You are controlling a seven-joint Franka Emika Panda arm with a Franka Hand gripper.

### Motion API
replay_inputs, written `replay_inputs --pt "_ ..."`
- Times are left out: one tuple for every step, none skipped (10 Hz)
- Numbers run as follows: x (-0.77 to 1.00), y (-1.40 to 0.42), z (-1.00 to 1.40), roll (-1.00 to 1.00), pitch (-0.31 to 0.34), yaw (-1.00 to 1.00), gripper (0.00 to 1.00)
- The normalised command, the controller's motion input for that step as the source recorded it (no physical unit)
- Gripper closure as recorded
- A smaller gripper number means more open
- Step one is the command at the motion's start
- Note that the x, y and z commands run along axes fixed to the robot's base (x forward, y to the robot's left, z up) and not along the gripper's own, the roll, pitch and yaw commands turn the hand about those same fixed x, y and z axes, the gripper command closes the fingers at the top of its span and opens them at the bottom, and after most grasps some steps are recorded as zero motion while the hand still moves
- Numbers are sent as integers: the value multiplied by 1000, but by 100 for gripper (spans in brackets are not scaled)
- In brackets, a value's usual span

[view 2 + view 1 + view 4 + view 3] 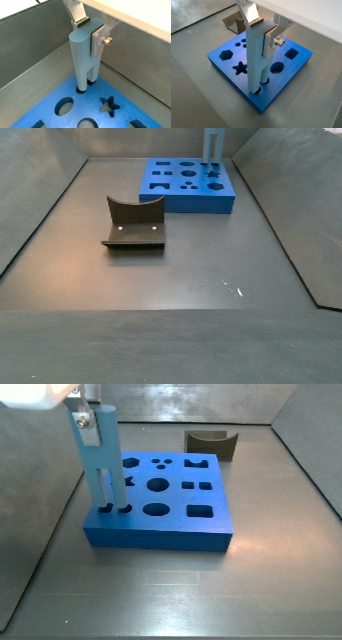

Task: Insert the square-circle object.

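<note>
The square-circle object [256, 60] is a long light-blue bar upright over the dark-blue block [286, 67]. Its two prongs are just over holes near the block's corner, which shows in both wrist views [81, 55] and in a side view [102, 469]. My gripper [263, 32] is at the bar's top. One silver finger [271, 41] lies flat against its side, and the other finger's pad [254, 21] meets the far side. The gripper also shows in the other wrist view [90, 32] and in a side view [83, 422].
The block [160, 536] has several shaped holes: star, circles, squares, hexagon. A small dark arched piece [210, 442] lies behind the block, and in a side view [134, 223] it lies apart on the grey floor. Grey walls enclose the floor [40, 55].
</note>
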Motion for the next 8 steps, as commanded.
replay_inputs --pt "114 0 -334 0 0 26 100" --pt "157 -11 -283 -33 0 6 100" --pt "100 0 -271 -64 0 0 100" --pt "106 0 -369 -61 0 0 100" --pt "129 0 -463 -80 -31 0 100" --pt "157 0 -440 -46 -33 -40 100" --pt "117 0 -420 -16 -30 -43 100" --pt "54 0 -349 0 -29 -6 100"
